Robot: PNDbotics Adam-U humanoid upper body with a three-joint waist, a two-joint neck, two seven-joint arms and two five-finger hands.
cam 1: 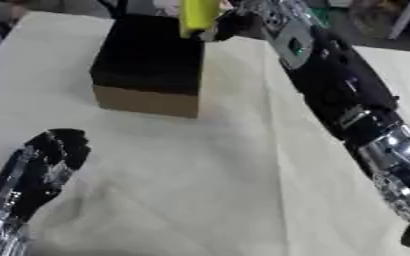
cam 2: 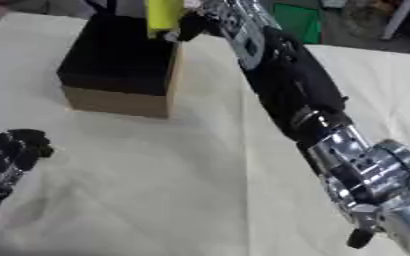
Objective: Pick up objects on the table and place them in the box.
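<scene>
- the robot's right arm is reaching far across the cream cloth-covered desk [cam 1: 200, 190], and its right hand [cam 1: 230, 22] is grasping a bright yellow-green, upright, flat-sided object [cam 1: 198, 16] at the far right corner of the box.
- the brown cardboard box with a dark black interior [cam 1: 152, 65] is sitting open-topped toward the far side of the desk; the yellow-green object is hanging just above its far right rim, its lower end about level with the edge.
- from where i'm standing, the step in hand looks like the drop into the box, and it is nearly done.
- to do it well, the hand should be carrying the object a little further left, so its whole length is over the dark opening rather than over the rim.
- lowering it before letting go would be keeping it from bouncing off the wall or tipping out onto the cloth.
- the fingers should be opening only once the object is clear of the cardboard edge.
- the left hand [cam 1: 47, 160] is resting idle near the lower left corner, fingers loosely curled upward, holding nothing.
</scene>
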